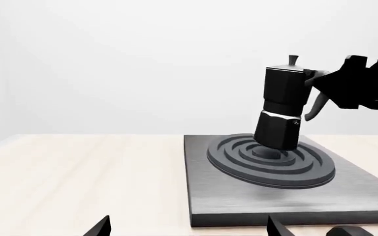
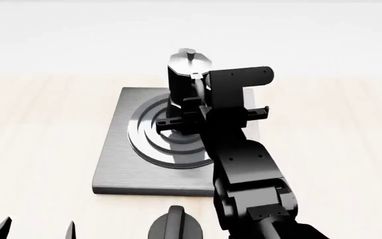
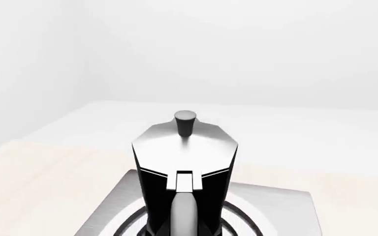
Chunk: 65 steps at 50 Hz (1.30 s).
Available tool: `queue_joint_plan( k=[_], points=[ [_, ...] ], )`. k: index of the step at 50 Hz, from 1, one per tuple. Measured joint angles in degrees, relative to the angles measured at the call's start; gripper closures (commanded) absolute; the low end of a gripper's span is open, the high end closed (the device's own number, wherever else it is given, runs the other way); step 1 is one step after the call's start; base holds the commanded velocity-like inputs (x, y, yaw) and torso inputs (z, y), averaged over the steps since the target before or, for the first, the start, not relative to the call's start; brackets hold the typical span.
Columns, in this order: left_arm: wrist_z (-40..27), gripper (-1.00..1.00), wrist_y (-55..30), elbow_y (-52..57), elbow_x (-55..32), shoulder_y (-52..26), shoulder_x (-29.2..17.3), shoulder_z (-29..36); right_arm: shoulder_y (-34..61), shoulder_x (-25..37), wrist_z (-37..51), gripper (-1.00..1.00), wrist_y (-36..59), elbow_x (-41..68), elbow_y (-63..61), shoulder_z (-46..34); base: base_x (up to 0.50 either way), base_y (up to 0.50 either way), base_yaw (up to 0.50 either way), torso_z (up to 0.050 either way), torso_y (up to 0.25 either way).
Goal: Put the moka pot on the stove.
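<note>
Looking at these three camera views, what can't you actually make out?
- Right gripper jaws: the head view's arm covers them, the left wrist view shows them only side-on.
- Moka pot base: cut off in the right wrist view, hidden by the arm in the head view.
- Left gripper: only fingertips show.
- Knob by the stove: cut off.

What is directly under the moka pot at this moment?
The stove's ring burner lies under the tilted moka pot. The burner's centre shows below the pot's raised base, so there is no full contact.
</note>
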Motion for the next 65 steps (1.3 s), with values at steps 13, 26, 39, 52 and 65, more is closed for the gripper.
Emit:
queue_joint_plan(
  k=[13, 26, 39, 52, 65],
  points=[
    [-0.18, -1.00, 0.13, -0.07, -0.16, -0.02, -0.20, 0.18, -1.03, 0.00, 0.01, 1.00, 0.52, -0.51, 0.00, 0.69, 0.00, 0.00, 0.00, 0.001, 0.002],
    [-0.34, -1.00, 0.12, 0.01, -0.44, -0.07, -0.43, 0.34, -1.53, 0.00, 0.01, 1.00, 0.49, 0.22, 0.00, -0.09, 0.00, 0.00, 0.00, 0.000, 0.001],
    [-0.44, -1.00, 0.33, -0.17, -0.67, -0.11, -0.57, 0.53, -1.45, 0.02, 0.02, 1.00, -0.13, 2.67, 0.00, -2.73, 0.00, 0.00, 0.00, 0.000, 0.000],
    [-0.60, -1.00, 0.51, -0.22, -0.85, -0.04, -0.74, 0.71, -1.37, 0.02, -0.13, 1.00, -1.12, 6.65, -0.03, -7.32, 0.00, 0.00, 0.00, 0.000, 0.000],
    [-0.71, -1.00, 0.73, -0.35, -0.88, 0.00, -0.89, 1.01, -1.64, 0.01, 0.08, 1.00, -1.87, 7.69, -0.22, -8.93, 0.00, 0.00, 0.00, 0.000, 0.000]
  ],
)
